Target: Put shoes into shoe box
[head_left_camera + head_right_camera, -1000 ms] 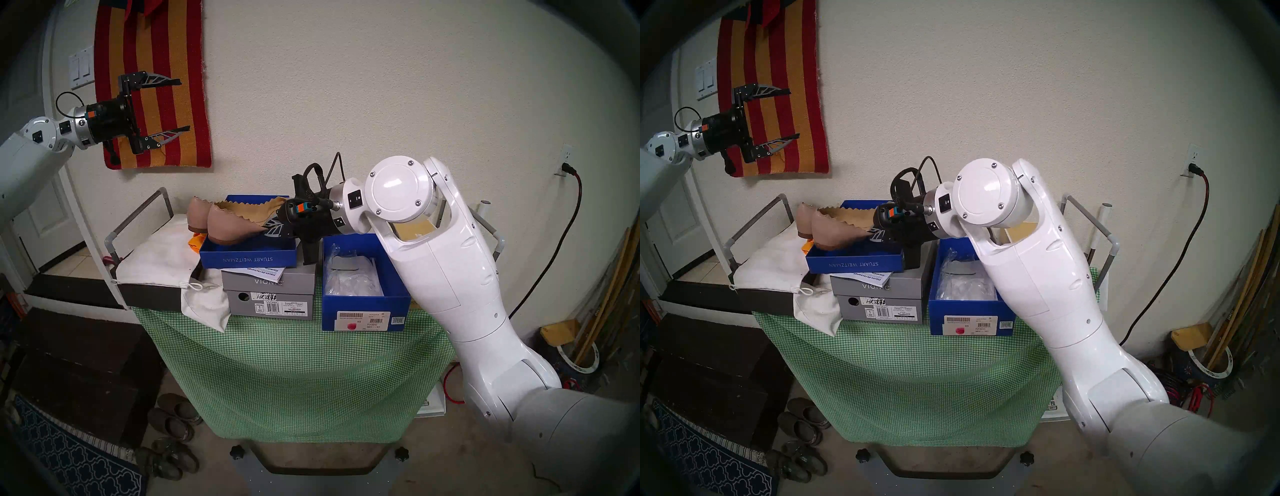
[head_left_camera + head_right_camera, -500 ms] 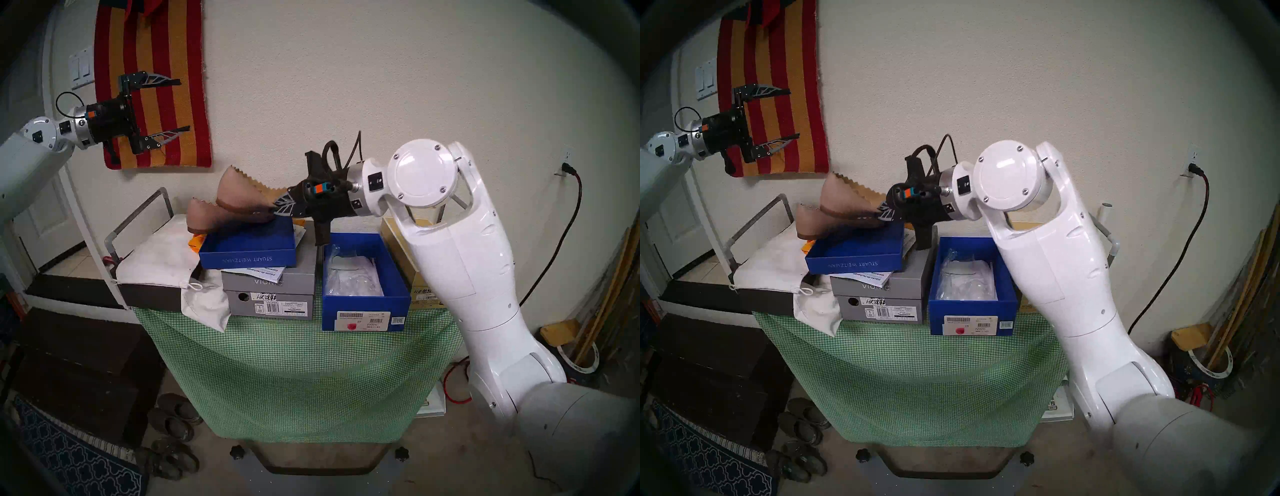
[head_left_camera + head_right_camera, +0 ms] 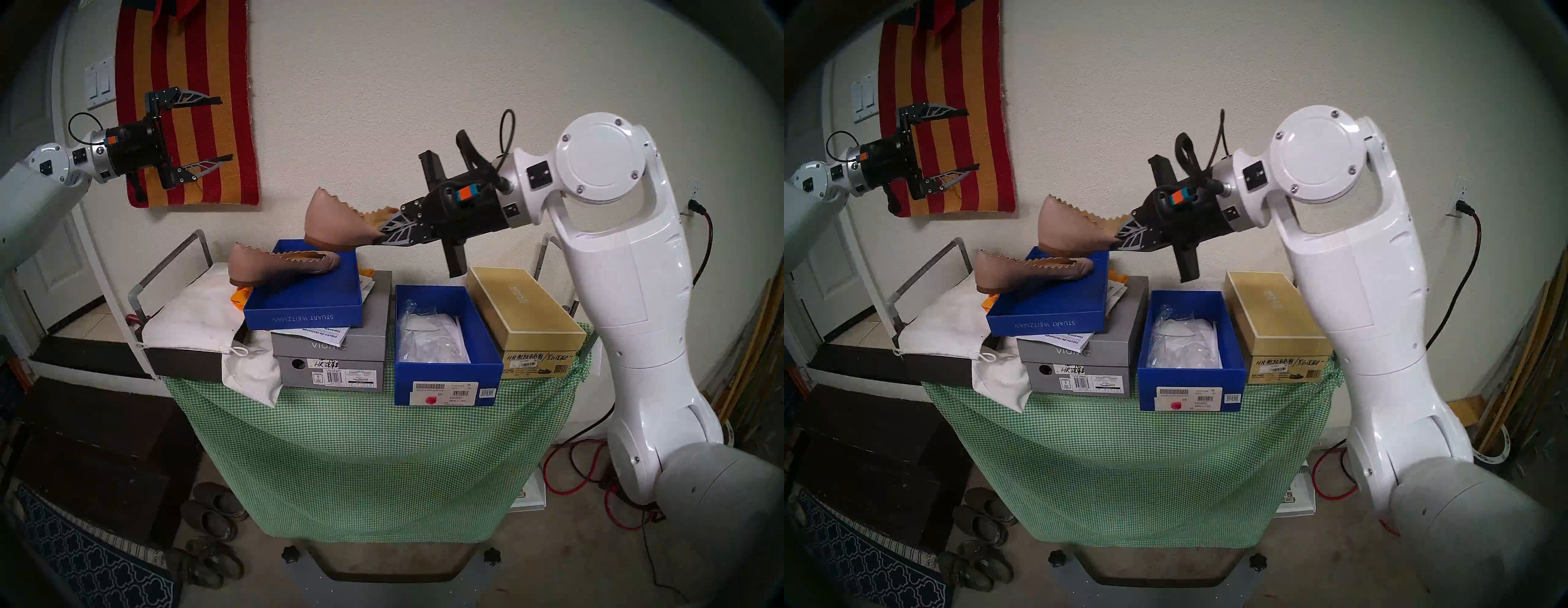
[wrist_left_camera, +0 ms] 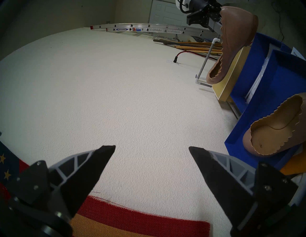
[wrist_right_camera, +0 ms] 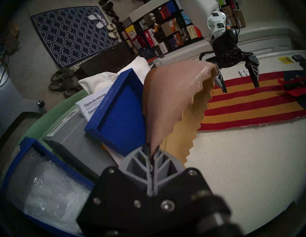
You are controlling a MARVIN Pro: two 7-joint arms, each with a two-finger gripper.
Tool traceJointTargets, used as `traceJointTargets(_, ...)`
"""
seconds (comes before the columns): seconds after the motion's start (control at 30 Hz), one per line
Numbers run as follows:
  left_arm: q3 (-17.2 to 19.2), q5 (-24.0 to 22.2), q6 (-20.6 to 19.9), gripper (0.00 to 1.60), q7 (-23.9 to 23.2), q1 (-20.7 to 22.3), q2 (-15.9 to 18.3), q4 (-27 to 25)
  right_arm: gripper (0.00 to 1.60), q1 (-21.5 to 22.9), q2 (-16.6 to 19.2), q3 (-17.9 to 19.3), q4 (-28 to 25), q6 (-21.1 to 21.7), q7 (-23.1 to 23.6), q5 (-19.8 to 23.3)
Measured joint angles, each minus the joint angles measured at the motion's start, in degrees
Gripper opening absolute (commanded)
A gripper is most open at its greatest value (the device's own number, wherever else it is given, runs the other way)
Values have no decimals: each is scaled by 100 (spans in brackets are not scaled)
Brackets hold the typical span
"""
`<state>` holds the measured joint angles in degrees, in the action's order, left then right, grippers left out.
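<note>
My right gripper is shut on the side of one beige-pink ballet flat and holds it in the air above the shallow blue lid. It also shows in the right wrist view, pinched between the fingers. The other flat lies across the lid's far left corner. The deep blue shoe box stands open to the right of the lid, with clear plastic and white paper inside. My left gripper is open and empty, high at the left by the wall.
The lid sits on a gray VIONIC box. A gold box stands right of the blue box. A white cloth bag lies on a dark box at the left. All rest on a green-checked cart. Worn slippers lie on the floor.
My right gripper has lifted one flat out of the lid, up and to the right. The other flat stays on the lid. The right arm swung back, uncovering the gold box. The left arm is unmoved.
</note>
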<state>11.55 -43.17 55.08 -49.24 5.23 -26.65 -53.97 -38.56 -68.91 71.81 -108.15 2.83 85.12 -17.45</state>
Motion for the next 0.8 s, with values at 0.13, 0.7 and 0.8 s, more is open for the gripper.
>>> traceJointTargets(0.13,0,0,0,160,0,0,0,0,0,101,280,96,8,-120,3,259)
traceJointTargets(0.7,0,-2,0,160,0,0,0,-1,0,344,1415,97,488,-670,3,648)
traceJointTargets(0.8,0,-2,0,160,0,0,0,-1,0,372,1581,-13,545,-763,3,689)
